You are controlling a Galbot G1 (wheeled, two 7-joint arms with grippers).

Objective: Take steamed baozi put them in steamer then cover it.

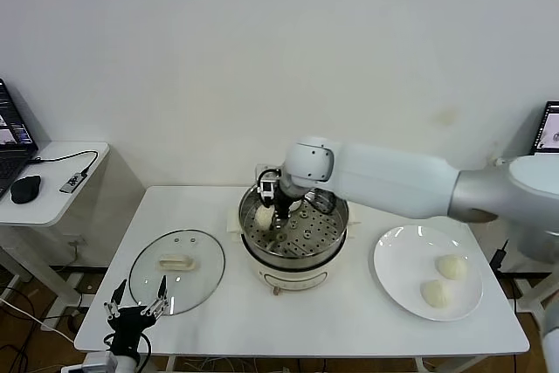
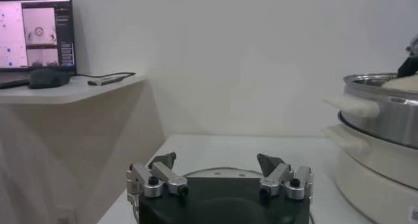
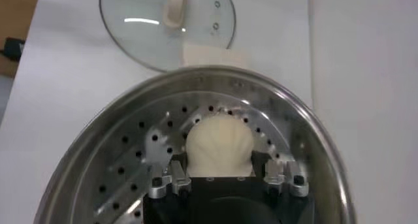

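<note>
While the right gripper [image 3: 228,179] is reaching inside the steamer [image 1: 294,231], its fingers are clasping a baozi [image 3: 217,145] against the perforated tray. The left gripper [image 2: 220,177] is hanging spread open, holding nothing, near the cover [image 1: 176,270].

Pretty even, bright indoor light, shadows are soft. Glare streaks on the cover [image 3: 166,19] and the steamer [image 3: 196,147] rim around 12 o'clock; right wrist view looks kinda soft overall.
</note>
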